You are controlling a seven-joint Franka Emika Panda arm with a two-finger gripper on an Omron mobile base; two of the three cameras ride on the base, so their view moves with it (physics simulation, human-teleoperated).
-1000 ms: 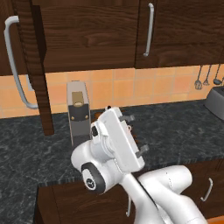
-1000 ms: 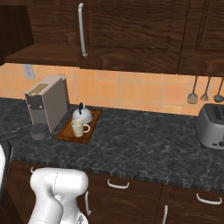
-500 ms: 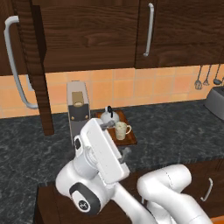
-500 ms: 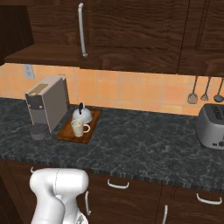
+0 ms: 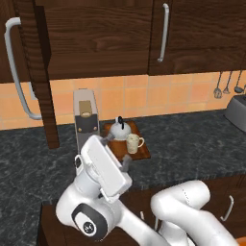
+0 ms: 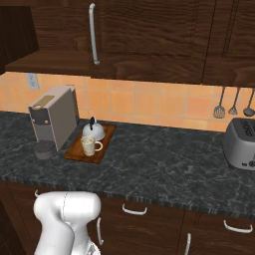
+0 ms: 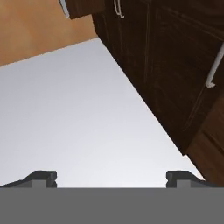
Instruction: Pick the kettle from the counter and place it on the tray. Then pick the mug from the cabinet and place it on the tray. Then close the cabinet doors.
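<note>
The arm is swinging down and toward the left of the left base view: a second ago the white hand was standing higher, in front of the coffee machine and covering the tray, while now it is sitting lower, near the front edge of the counter [image 5: 202, 144], so that the things behind it are showing. The kettle [image 5: 118, 129] is sitting on the tray [image 5: 140, 152], at its rear next to the coffee machine [image 5: 85, 116], and the mug [image 5: 133, 142] is standing on the same tray just in front of the kettle, its handle pointing right. In the right base view the kettle [image 6: 93, 130], the mug [image 6: 89, 146] and the tray [image 6: 77, 154] are lying as they did a second ago, beside the coffee machine [image 6: 54, 118], with the toaster [image 6: 241, 143] well apart at the right end of the counter [image 6: 164, 169]. The left cabinet door [image 5: 39, 72] is standing open, edge-on to the camera, with its long silver handle [image 5: 17, 72] facing left; the next door [image 5: 103, 38] is lying flush. In the hand view the gripper [image 7: 112, 178] is spread wide and grasping nothing, its two fingertips [image 7: 43, 177] far apart at the bottom, looking across a pale flat surface toward dark wood cabinet fronts [image 7: 175, 70].
</note>
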